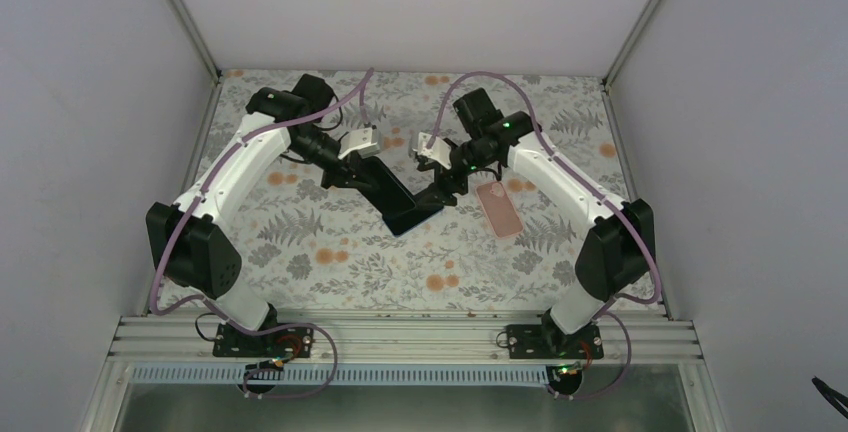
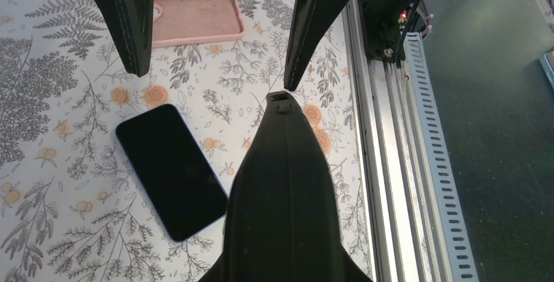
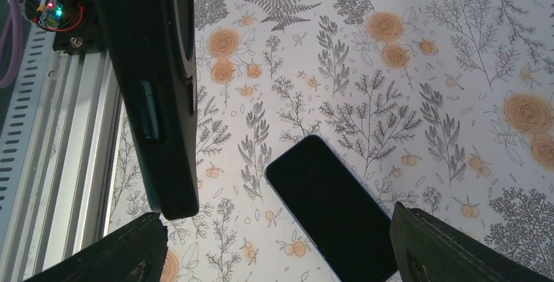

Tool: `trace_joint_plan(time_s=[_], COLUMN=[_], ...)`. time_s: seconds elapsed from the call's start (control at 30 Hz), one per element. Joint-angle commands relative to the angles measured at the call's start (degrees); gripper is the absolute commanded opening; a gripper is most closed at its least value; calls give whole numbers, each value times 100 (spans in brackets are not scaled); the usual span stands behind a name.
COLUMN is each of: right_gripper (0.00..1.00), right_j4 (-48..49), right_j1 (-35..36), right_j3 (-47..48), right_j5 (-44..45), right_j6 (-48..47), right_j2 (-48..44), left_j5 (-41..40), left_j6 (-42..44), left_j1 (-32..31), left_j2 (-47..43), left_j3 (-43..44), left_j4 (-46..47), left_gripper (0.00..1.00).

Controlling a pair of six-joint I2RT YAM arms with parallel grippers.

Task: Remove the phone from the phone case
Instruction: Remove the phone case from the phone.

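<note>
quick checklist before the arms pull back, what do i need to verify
1. Separated: ok, the black rectangular phone lies apart from the empty pink phone case.
2. Phone flat on the floral-print table: ok.
3. The left hand empty: no, shut on a black phone.
4. The right hand empty: ok, open.
5. Hands clear of each other: cannot tell, their tips look very close.
6. Screen undamaged: cannot tell, it is dark.
</note>
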Motion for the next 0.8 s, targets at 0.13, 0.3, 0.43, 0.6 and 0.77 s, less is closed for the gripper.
trace_joint_plan(time_s=[0.13,0.3,0.43,0.6,0.77], right_gripper=[88,87,88,89,89], right_j4=[82,172,592,932,1104], right_j1=[101,111,94,45,64], right_j3=[-45,-34,-111,-52,89], right_j5=[-140,-90,304,800,914], right_j6=[9,56,404,517,550], right_j2=[56,58,56,154,451], left_j5=[417,427,439,649,1073], left_j6=[77,85,111,165,210], left_j1=[11,8,6,7,6], left_j2=[-89,-130,-202,-378,-416], left_j3=[181,169,128,117,116], left_j4=[-7,-7,-7,-13,-16], left_gripper=[2,2,2,2,2])
